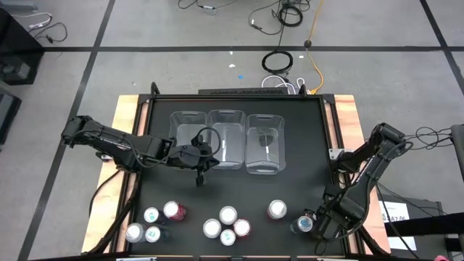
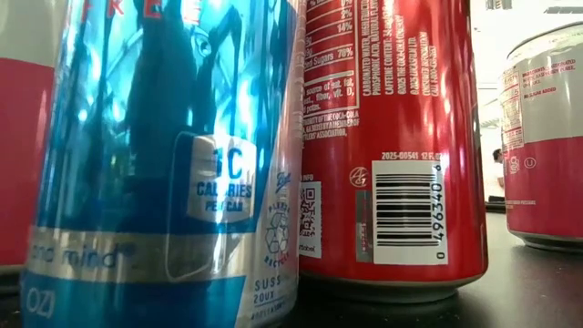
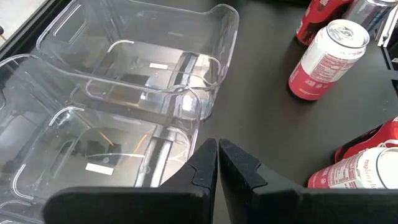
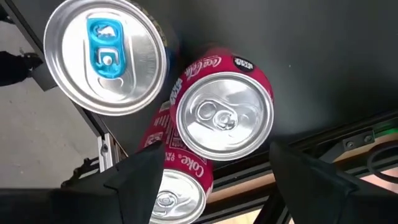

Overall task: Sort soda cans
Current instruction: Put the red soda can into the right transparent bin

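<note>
Left gripper [image 1: 201, 176] hovered just below the clear bins [image 1: 226, 139], fingers [image 3: 199, 168] pressed together, empty. Soda cans [image 1: 228, 214] stood along the table [image 1: 304, 145] front edge, at 6 o'clock from the bins. Right gripper [image 1: 317, 225] sat at 5 o'clock, fingers spread wide beside a blue-tabbed can [image 4: 104, 55], gripping nothing.

Counts on the table

Twelve soda cans [image 1: 228, 214] stand along the table's front edge; three clear bins [image 1: 226, 138] sit in a row near the back.
</note>
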You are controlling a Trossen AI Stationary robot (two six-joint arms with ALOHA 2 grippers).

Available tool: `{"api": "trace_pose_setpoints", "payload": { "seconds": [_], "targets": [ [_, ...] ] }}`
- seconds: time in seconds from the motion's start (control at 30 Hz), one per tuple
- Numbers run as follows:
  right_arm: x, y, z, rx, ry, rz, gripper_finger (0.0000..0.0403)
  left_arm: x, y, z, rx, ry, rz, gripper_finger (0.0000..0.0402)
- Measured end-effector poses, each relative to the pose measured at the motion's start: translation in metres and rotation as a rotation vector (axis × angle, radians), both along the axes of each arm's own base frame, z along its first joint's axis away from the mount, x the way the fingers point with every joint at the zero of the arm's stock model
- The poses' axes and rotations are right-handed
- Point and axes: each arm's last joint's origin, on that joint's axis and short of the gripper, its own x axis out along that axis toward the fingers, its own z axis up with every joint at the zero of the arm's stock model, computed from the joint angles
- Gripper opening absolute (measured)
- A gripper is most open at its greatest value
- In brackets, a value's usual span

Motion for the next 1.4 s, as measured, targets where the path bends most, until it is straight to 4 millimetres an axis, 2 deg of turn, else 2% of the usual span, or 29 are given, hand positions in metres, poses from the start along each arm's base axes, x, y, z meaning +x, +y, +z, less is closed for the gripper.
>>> {"api": "trace_pose_setpoints", "payload": {
  "seconds": [0.23,0.33,0.57,1.4],
  "targets": [
    [-0.0021,-0.0025,0.0003,-0.022,0.023,-0.001,0.0288,0.0000,0.0000,0.0000,-0.003,0.000,0.002,0.0027],
    [-0.0012,0.0016,0.0008,0.044,0.026,0.079,0.0299,0.0000,0.0000,0.0000,-0.005,-0.001,0.004,0.0027],
    [-0.0004,0.0016,0.0008,0.044,0.013,0.112,0.0305,0.0000,0.0000,0.0000,-0.005,-0.001,0.004,0.0027],
    [-0.0058,-0.0055,0.0008,-0.027,0.072,0.105,0.0311,0.0000,0.0000,0.0000,-0.005,-0.001,0.004,0.0027]
  ]
}}
